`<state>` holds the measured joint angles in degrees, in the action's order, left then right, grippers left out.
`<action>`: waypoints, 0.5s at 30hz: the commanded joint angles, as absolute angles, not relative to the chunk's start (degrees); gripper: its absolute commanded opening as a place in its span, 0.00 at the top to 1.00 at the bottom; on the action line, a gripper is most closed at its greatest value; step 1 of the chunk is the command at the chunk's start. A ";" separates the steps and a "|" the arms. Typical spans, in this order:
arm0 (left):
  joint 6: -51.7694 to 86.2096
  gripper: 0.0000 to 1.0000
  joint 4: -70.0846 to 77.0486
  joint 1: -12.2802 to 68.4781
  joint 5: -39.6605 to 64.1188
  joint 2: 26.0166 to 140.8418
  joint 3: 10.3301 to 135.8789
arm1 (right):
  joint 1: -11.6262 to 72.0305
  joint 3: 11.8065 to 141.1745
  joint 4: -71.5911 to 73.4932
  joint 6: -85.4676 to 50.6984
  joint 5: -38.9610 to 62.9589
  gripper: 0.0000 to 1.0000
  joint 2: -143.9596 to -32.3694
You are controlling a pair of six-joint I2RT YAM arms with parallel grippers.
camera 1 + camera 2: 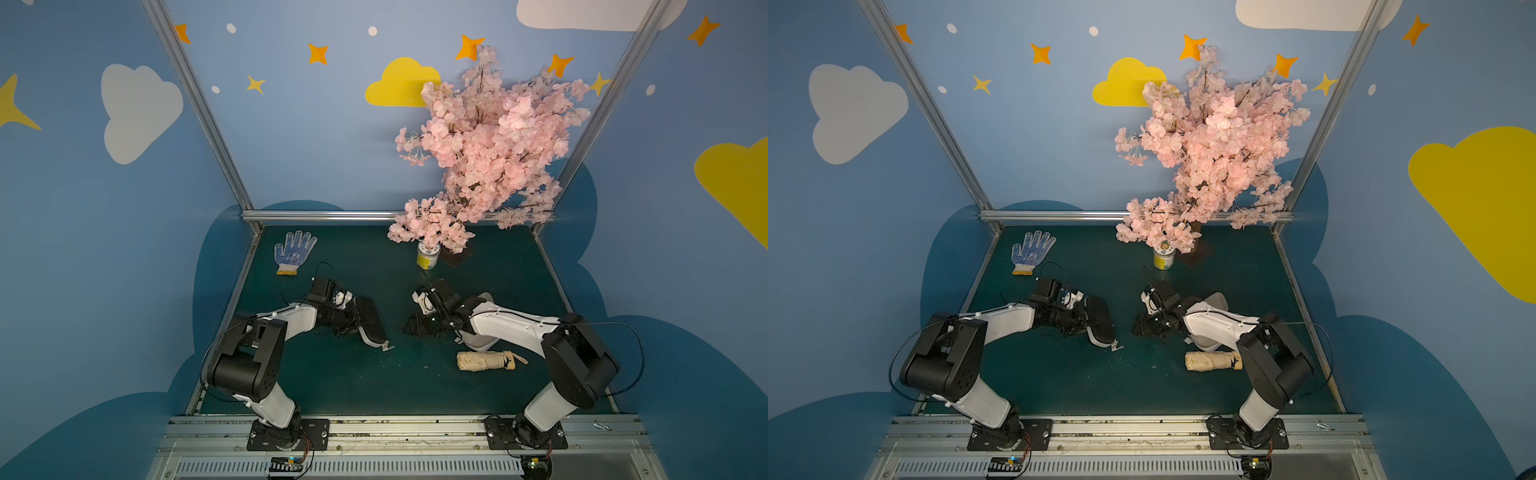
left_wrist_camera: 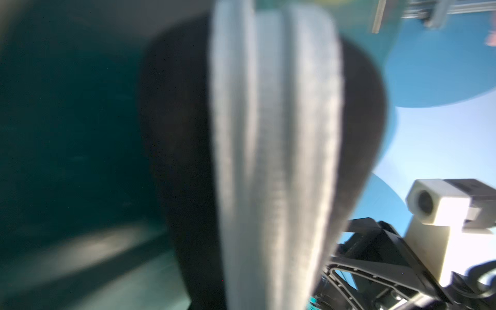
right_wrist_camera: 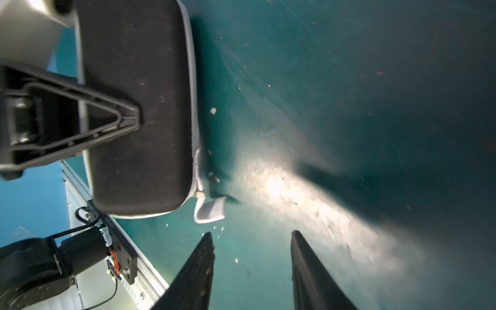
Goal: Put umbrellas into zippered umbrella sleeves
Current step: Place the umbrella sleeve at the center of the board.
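right wrist view showed the right gripper [image 3: 251, 233] released, its two dark tapered jaws parted over the bare green mat [image 3: 349, 80] with nothing between them; the top views were too dark and small there to confirm this. the same view recorded the black sleeve [image 3: 139, 107] as a rounded oblong shell of matt, felt-like fabric, edged by a pale grey zip ending in a grey pull tab [image 3: 212, 209], with one ribbed triangular finger [image 3: 128, 116] of the left gripper [image 1: 354, 318] lying across its face. left wrist view, badly blurred, gave only the sleeve edge-on, twin grey zip bands between black halves; whether the left gripper clasped it could not be told. both top views placed the black sleeve tilted on the mat, left of centre. they alone showed the cream umbrella [image 1: 484, 360], a wrinkled fabric roll lying loose by the right arm, just beside a pale second sleeve [image 1: 482, 341] largely hidden under that arm.
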<state>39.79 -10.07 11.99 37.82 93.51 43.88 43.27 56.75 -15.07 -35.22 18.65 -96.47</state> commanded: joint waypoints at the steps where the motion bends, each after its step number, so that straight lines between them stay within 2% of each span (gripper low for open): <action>1: 34.98 0.48 -22.24 10.56 31.17 92.24 45.96 | 44.32 62.40 -15.47 -37.00 19.78 0.48 -100.58; 3: 34.54 0.31 -23.94 10.07 30.68 91.15 46.44 | 44.49 64.52 -14.79 -38.34 20.22 0.44 -103.81; 5: 34.41 0.27 -25.80 9.77 29.60 89.30 46.90 | 44.31 66.94 -14.58 -39.51 20.86 0.42 -106.68; 7: 34.37 0.18 -27.70 9.20 28.56 86.80 47.36 | 44.45 69.26 -13.97 -40.54 21.82 0.40 -108.97; 11: 33.30 0.14 -33.07 7.26 25.59 81.91 48.50 | 44.52 73.62 -12.87 -42.50 24.59 0.36 -113.72; 15: 32.06 0.13 -39.19 5.26 18.30 76.84 50.04 | 45.30 77.79 -12.12 -44.89 28.18 0.35 -119.44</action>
<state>34.17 -31.73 6.50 24.49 79.53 48.56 44.40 75.53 -12.71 -42.48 24.82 -116.68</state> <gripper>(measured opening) 0.867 0.651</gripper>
